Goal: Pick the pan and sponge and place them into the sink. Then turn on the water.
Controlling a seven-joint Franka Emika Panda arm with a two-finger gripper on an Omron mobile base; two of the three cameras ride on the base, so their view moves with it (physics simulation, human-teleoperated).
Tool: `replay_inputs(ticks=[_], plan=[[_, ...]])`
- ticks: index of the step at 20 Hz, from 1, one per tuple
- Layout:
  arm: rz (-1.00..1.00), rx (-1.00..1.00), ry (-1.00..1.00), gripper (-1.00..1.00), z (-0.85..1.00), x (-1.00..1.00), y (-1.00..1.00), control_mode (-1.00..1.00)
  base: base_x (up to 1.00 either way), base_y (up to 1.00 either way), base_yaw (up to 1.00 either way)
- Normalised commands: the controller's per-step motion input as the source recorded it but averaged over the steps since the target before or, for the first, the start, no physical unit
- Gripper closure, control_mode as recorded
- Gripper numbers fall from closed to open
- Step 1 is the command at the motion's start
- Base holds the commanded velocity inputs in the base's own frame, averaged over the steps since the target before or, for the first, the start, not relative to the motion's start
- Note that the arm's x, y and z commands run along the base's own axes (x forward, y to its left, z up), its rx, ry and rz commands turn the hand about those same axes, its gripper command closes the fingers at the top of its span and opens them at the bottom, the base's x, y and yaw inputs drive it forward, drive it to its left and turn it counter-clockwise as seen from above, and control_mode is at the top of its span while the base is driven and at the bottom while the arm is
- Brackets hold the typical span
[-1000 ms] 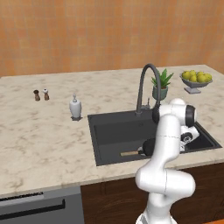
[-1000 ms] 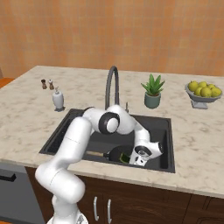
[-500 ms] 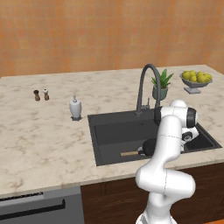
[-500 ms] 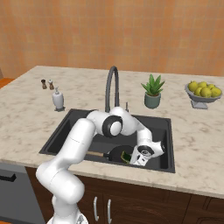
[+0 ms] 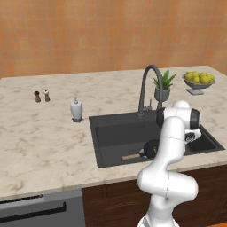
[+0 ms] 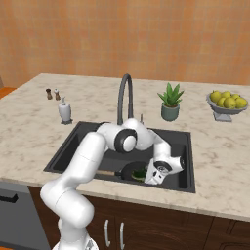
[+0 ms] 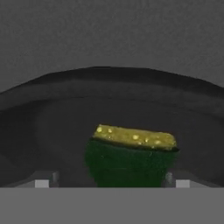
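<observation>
The small black pan (image 5: pixel 149 148) lies in the dark-grey sink (image 5: pixel 116 134) near its front wall, its wooden handle (image 5: pixel 131 156) pointing left. The same pan (image 6: pixel 130 170) holds the sponge (image 6: pixel 140 174), green with a yellow top. My gripper (image 6: pixel 148 177) reaches down into the basin right over the pan. In the hand view the sponge (image 7: pixel 131 157) rests on the pan's floor (image 7: pixel 61 131) between my fingertips (image 7: pixel 42 182), which stand apart on either side of it. The gripper (image 7: pixel 111 182) is open.
The tall gooseneck faucet (image 5: pixel 146 86) stands behind the basin. On the counter are a soap dispenser (image 5: pixel 76 109) and two small shakers (image 5: pixel 42 96) to the left, and a potted plant (image 5: pixel 163 86) and a fruit bowl (image 5: pixel 198 81) to the right.
The jaws have spread apart and let go of the sponge, which now lies in the pan. The hand has stayed low in the sink, shifting only slightly.
</observation>
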Motion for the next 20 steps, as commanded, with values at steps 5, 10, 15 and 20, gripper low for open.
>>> replay_inputs(ticks=[5, 10, 15, 20], plan=[[0.0, 0.0, -0.22, -1.0, 0.97, -0.48, 0.0, -1.0, 0.0, 0.0, 0.0], [0.0, 0.0, -0.27, -1.0, 1.0, -0.56, 0.02, -1.0, 0.0, 0.0, 0.0], [-0.06, 0.0, -0.21, -1.0, 1.0, -0.41, 0.04, -1.0, 0.0, 0.0, 0.0], [-0.12, 0.02, -0.11, -1.0, 0.95, -0.22, 0.06, -1.0, 0.0, 0.0, 0.0]])
